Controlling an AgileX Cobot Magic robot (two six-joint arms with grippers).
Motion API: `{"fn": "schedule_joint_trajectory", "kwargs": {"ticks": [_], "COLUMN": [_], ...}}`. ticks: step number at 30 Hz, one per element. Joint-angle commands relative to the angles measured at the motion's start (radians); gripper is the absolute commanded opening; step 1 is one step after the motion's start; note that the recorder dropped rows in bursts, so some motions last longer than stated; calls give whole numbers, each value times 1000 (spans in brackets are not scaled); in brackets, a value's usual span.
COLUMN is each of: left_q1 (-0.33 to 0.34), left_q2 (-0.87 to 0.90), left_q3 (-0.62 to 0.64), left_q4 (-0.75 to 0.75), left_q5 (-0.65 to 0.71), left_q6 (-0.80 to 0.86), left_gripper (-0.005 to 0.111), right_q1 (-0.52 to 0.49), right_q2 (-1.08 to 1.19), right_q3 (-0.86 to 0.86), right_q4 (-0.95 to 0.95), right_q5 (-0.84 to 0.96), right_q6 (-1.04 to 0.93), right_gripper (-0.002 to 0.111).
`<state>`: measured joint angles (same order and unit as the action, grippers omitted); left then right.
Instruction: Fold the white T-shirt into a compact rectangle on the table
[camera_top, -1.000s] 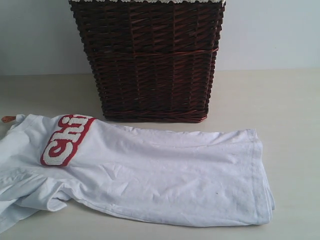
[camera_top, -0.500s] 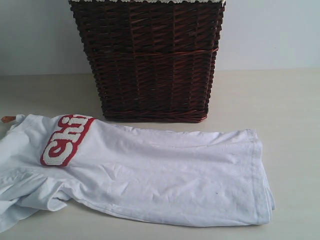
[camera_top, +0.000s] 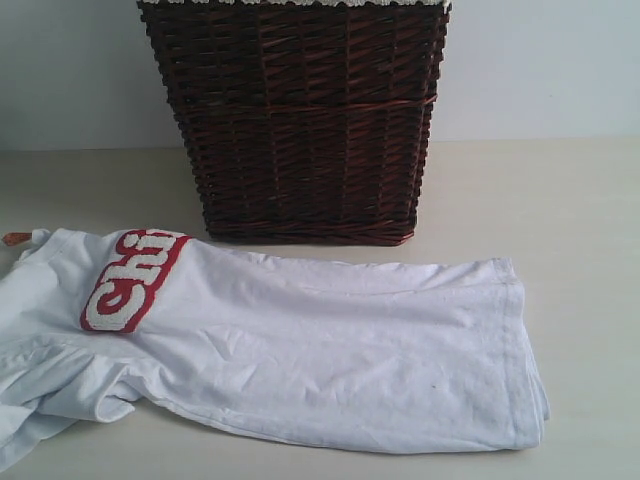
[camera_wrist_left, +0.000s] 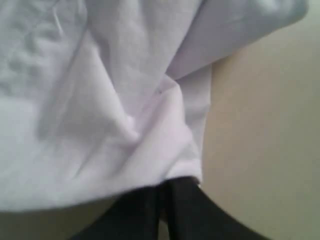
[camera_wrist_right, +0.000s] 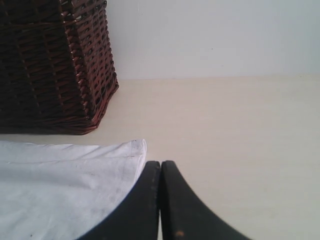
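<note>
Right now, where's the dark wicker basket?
In the exterior view the wicker basket stands centre-back on the table, just behind the white T-shirt.

The T-shirt (camera_top: 330, 350) is white. Its fuzzy letters (camera_top: 128, 285), at nine o'clock on the cloth, are white with red all around them. The little tag (camera_top: 15, 238) is orange. The basket (camera_top: 300, 120) at twelve o'clock is dark brown, woven in criss-cross rows, with white lace (camera_top: 300, 3) on top. The surface (camera_top: 570, 230) is pale cream. The wall (camera_top: 540, 70) is light grey-white. The left fingers (camera_wrist_left: 190, 215) and right fingers (camera_wrist_right: 145, 205) are black.
</note>
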<state>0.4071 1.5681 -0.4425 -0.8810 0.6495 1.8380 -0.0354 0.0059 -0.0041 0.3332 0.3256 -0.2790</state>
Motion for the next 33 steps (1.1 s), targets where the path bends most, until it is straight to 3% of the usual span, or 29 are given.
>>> {"fn": "schedule_joint_trajectory", "kwargs": {"ticks": [1,4,10,14,21,28,33], "left_q1": [3,3,3,3,3,54,91], "left_q2": [3,3,1,1,1,1,3], "left_q3": [0,0,-2,-2,-2,-36,-57], "left_q4": [6,34,-1,-79,-211,-357,-441], "left_q5": [3,66,417,565,572,572,560], "left_q6": [-71,-124,-126,-121,-95,-93,-206], "left_gripper": [0,0,0,0,0,0,0], "right_q1": [1,1,1,1,1,1,1], "right_q2": [-6,-6,-6,-6,-6,-6,-6], "right_q3": [4,4,4,4,4,4,4], "right_q4": [6,6,6,6,6,6,6], "right_q5": [-6,-6,-6,-6,-6,-6,-6], "right_q6": [-6,-6,-6,-6,-6,-6,-6], "right_gripper": [0,0,0,0,0,0,0]}}
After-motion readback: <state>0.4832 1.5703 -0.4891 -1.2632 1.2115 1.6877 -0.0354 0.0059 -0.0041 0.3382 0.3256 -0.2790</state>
